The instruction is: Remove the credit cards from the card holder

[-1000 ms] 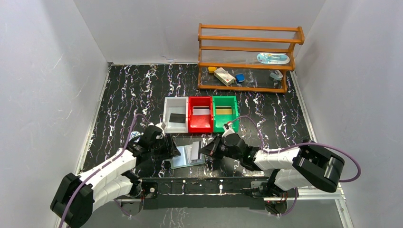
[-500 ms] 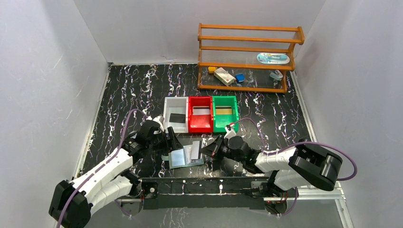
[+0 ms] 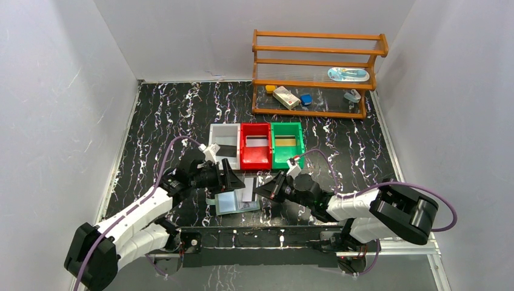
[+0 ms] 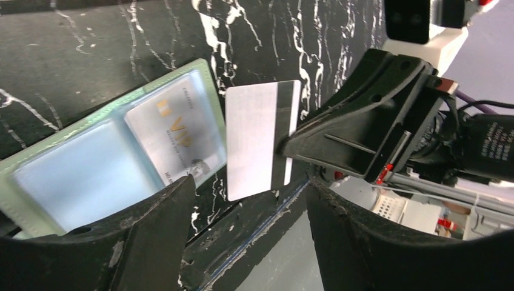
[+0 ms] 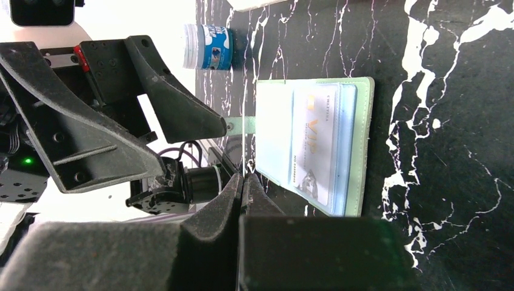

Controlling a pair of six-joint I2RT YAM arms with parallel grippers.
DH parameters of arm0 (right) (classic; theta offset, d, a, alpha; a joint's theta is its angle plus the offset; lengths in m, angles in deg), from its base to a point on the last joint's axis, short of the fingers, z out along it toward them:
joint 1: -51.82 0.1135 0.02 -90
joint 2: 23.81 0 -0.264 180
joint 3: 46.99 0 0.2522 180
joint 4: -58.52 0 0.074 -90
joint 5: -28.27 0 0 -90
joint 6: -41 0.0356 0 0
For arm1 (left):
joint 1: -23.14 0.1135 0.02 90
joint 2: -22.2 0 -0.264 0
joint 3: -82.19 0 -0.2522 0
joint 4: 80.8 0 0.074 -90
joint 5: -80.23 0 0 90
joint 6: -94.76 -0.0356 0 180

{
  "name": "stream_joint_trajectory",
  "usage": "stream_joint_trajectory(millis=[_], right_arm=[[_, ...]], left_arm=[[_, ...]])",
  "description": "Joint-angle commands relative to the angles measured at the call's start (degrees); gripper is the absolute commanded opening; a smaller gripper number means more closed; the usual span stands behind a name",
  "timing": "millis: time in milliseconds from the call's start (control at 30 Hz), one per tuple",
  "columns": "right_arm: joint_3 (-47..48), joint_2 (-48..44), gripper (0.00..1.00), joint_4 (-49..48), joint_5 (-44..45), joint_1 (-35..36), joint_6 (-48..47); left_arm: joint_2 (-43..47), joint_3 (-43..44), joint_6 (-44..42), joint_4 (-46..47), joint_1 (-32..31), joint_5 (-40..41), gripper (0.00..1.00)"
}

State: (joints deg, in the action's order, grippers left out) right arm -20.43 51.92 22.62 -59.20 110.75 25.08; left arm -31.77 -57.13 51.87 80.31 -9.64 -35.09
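Pinching white card (image 4: 257, 139) by its black-striped edge in right hand (image 3: 262, 190), jaws closed flat on it. Holding it above holder's right half, outside the pockets and raised at a tilt; cannot tell whether its lower edge touches anything. Finding holder open and flat on bench (image 3: 170, 115), clear bluish pockets up, small tab on its left side. Noting pale VIP card (image 4: 176, 136) tucked in pocket on holder's right half, printed face showing through the plastic. Hovering left hand (image 3: 233, 179) over holder's far edge, jaws spread wide, gripping nothing, pointed toward white card. Seeing three bins in a row just beyond holder: white bin (image 3: 213, 145) with black card (image 3: 227, 150) inside, red bin (image 3: 255, 161) with silver-grey card (image 3: 257, 143), green bin (image 3: 287, 159) with gold card (image 3: 286, 141). Spotting round blue-and-white tin (image 5: 209, 47) left of holder, apart from it, near left arm. Noting wooden rack (image 3: 315, 112) well beyond holder and to its right, by the back wall, small items on its lower shelves
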Motion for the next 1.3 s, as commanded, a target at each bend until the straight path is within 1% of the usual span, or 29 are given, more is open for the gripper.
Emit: stream_joint_trajectory(millis=[0,167,333,467,667,733,1133,1267], right_arm=[[0.29,-0.99,0.0,-5.08,-1.48,-0.21,-1.83],[0.45,-0.12,0.0,-7.87,-2.53,-0.14,-1.75],[1.13,0.68,0.0,-8.86,-3.2,-0.18,-1.44],[1.42,1.71,0.0,-8.86,-3.57,-0.14,-0.98],[2.46,4.31,0.0,-9.71,-4.47,-0.16,-0.46],[2.64,5.47,0.0,-10.77,-4.91,-0.14,0.01],[4.49,11.19,0.01,-13.94,-8.07,-0.23,1.97],[4.18,11.19,0.01,-12.47,-7.26,-0.38,2.68]], left_arm=[[-0.44,-1.11,0.61,5.37,-0.15,-6.56,0.63],[-1.28,-1.69,0.51,6.36,-0.16,-7.77,0.57],[-3.71,-2.03,0.8,6.71,-0.16,-8.72,0.51],[-3.75,-2.22,0.95,7.25,-0.1,-8.93,0.47],[-6.75,-1.88,-0.02,7.41,-0.26,-11.22,0.36],[-7.47,-1.88,-0.34,7.43,-0.21,-11.57,0.34],[-8.35,-2.36,-0.14,8.55,-0.34,-11.5,0.3],[-6.61,-2.59,0.17,7.97,-0.34,-10.3,0.29]])
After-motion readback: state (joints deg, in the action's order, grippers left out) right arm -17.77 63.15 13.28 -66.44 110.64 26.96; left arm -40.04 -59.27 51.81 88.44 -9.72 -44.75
